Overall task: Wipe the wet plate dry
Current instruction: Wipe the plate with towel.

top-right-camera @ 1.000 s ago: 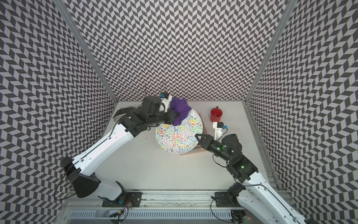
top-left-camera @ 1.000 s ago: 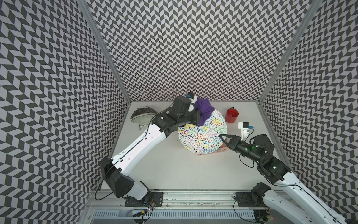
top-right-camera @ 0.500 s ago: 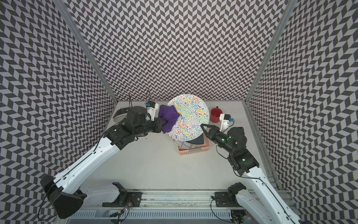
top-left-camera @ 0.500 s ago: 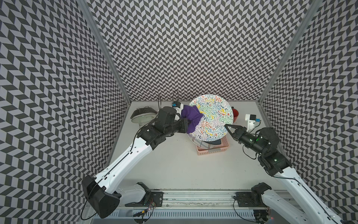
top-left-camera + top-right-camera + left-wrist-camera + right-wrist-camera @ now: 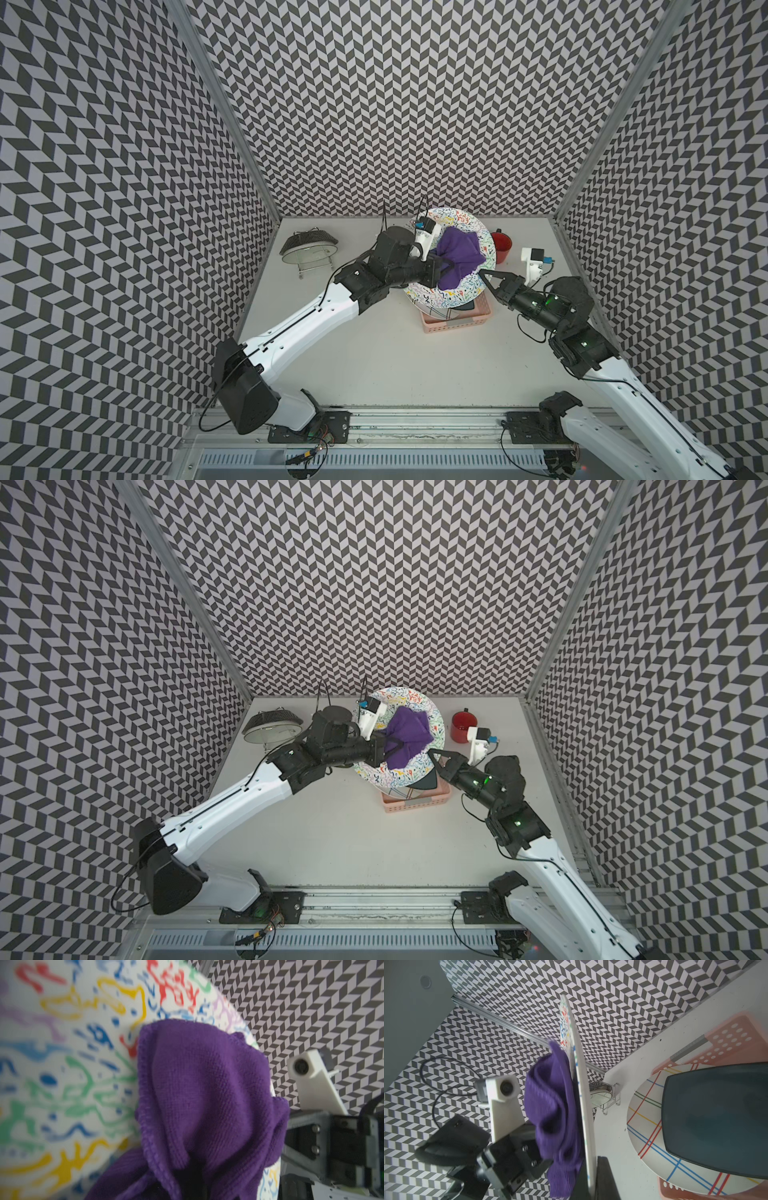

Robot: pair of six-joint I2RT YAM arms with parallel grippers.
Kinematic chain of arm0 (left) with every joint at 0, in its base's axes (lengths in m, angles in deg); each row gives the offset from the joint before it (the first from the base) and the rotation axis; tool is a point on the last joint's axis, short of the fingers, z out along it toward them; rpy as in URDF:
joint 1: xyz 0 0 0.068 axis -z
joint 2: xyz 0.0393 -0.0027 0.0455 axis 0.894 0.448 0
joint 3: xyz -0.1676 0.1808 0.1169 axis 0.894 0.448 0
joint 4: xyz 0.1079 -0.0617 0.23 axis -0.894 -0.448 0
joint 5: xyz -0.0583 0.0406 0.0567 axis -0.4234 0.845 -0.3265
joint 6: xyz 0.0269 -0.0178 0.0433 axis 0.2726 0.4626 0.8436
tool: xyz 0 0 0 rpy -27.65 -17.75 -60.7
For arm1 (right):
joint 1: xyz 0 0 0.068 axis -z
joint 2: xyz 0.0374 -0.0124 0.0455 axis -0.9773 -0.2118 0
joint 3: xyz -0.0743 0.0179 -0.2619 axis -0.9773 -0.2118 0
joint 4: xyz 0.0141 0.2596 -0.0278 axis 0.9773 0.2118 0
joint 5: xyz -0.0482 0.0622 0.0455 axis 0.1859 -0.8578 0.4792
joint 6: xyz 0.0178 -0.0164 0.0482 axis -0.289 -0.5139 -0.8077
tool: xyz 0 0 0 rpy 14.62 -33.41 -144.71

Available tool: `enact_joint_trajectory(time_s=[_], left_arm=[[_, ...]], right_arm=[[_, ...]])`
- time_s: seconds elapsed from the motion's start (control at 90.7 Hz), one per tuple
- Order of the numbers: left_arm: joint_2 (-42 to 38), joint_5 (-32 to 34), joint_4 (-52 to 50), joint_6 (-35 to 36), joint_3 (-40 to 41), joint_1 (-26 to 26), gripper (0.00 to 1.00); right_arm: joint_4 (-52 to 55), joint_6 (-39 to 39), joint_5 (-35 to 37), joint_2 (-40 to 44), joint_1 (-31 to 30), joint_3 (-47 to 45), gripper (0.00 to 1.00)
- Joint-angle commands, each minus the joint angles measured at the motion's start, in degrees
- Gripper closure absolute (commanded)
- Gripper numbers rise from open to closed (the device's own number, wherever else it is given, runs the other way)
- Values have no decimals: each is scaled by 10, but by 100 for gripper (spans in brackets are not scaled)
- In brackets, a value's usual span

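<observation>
A white plate (image 5: pixel 440 291) (image 5: pixel 399 773) with colourful squiggles is held tilted up on edge above a pink basket. My right gripper (image 5: pixel 486 276) (image 5: pixel 434 756) is shut on the plate's right rim; in the right wrist view the plate (image 5: pixel 581 1084) shows edge-on between its fingers (image 5: pixel 604 1178). A purple cloth (image 5: pixel 459 253) (image 5: pixel 407 737) is bunched against the plate's patterned face, with my left gripper (image 5: pixel 440 266) (image 5: pixel 388 748) shut on it. In the left wrist view the cloth (image 5: pixel 207 1095) covers the jaws and lies against the plate (image 5: pixel 72 1064).
The pink basket (image 5: pixel 453 328) (image 5: pixel 415 806) under the plate holds a striped plate (image 5: pixel 645 1105) and a dark blue square plate (image 5: pixel 716 1115). A red mug (image 5: pixel 502 245) stands back right. A wire rack with a dish (image 5: pixel 309 249) sits back left.
The plate shifted a little toward the back, still above the basket, and hangs at about the same height. The cloth slid from the plate's left rim onto its upper face.
</observation>
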Motion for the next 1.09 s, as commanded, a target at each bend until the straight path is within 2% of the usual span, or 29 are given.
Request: enact_joint_trajectory(time_s=[0.0,0.088,0.176,0.287,0.364,0.43,0.507,0.595,0.651,0.794,0.904,0.992,1.081], left_arm=[[-54,27,-38,-3,72,-75,100],[-78,5,-70,0,67,-113,100],[-74,-68,-79,35,28,-112,100],[-27,-137,-87,41,-51,-89,100],[19,-117,-137,66,-122,-59,100],[40,-78,-177,82,-151,-38,100],[33,-45,-185,76,-142,-27,100],[-9,-8,-178,49,-110,-27,100],[-43,21,-169,31,-83,-33,100],[-62,44,-165,14,-64,-59,100],[-23,23,-162,-20,-148,-62,100],[-25,8,-143,-69,-221,-98,100],[-59,-79,-97,-161,-244,-207,100]], right_arm=[[-164,-3,39,64,-7,21,100],[-130,-6,5,73,-9,38,100],[-63,9,-56,61,-25,64,100],[27,53,-69,43,-68,106,100],[61,59,-65,35,-75,133,100],[58,51,-53,37,-75,141,100],[50,34,-9,49,-75,133,100],[30,-2,67,71,-74,115,100],[22,-7,88,76,-73,110,100],[8,-8,32,46,-73,109,100],[25,-26,24,27,-73,120,100],[43,-44,79,23,-70,144,100],[63,-73,115,14,-54,174,100]])
